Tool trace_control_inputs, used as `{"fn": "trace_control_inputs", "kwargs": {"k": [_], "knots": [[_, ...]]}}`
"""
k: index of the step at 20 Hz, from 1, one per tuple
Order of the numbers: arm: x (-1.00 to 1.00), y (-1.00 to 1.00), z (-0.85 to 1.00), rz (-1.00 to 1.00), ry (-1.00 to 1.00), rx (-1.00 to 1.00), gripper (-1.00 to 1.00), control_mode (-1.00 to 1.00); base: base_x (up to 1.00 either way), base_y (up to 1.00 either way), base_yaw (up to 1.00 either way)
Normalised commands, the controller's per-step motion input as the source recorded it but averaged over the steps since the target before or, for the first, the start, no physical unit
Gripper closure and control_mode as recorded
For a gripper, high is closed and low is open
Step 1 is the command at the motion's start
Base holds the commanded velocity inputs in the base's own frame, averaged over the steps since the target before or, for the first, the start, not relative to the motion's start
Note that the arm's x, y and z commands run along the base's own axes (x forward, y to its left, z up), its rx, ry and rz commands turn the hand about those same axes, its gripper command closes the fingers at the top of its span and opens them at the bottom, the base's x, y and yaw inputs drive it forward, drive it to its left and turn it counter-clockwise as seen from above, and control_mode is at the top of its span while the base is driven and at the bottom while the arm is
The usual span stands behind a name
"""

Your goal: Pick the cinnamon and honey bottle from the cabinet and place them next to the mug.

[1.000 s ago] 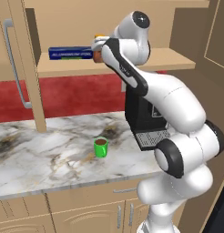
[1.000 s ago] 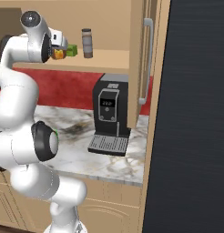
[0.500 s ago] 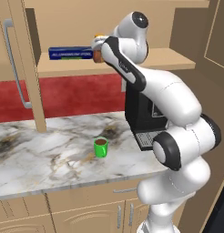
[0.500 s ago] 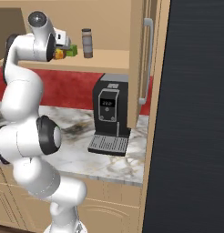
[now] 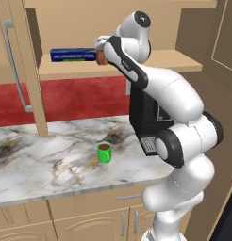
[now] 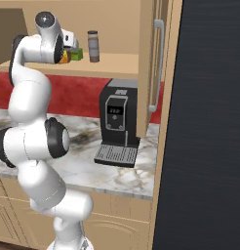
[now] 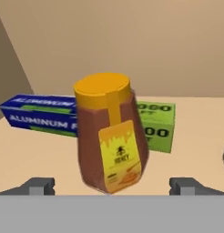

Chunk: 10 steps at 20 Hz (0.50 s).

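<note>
The honey bottle (image 7: 111, 136), amber with an orange cap and a yellow label, stands upright on the cabinet shelf (image 5: 155, 63). My gripper (image 7: 113, 184) is open, with one fingertip on each side of the bottle's base and neither touching it. In the left base view the gripper (image 5: 101, 47) is up at the shelf with the honey bottle (image 5: 103, 58) just under it. The cinnamon (image 6: 93, 46), a slim grey jar with a dark lid, stands on the shelf to the right of the gripper (image 6: 69, 45). The green mug (image 5: 104, 153) sits on the marble counter below.
A blue foil box (image 7: 38, 116) with a green end lies behind the honey. A black coffee machine (image 6: 116, 127) stands on the counter under the shelf. Open cabinet doors with bar handles (image 5: 16, 66) (image 6: 158, 63) flank the shelf.
The arm's upper links have swung a little and the hand has edged along the shelf toward the honey bottle. The bottle, jar and mug have not moved.
</note>
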Motion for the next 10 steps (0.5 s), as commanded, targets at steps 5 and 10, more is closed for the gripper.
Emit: {"fn": "trace_control_inputs", "kwargs": {"k": [5,10], "knots": [[0.16,0.02,0.00,0.00,0.00,0.00,-1.00,-1.00,0.00,0.00,0.00],[0.06,0.07,0.00,0.00,0.00,0.00,-1.00,-1.00,0.00,0.00,0.00]]}}
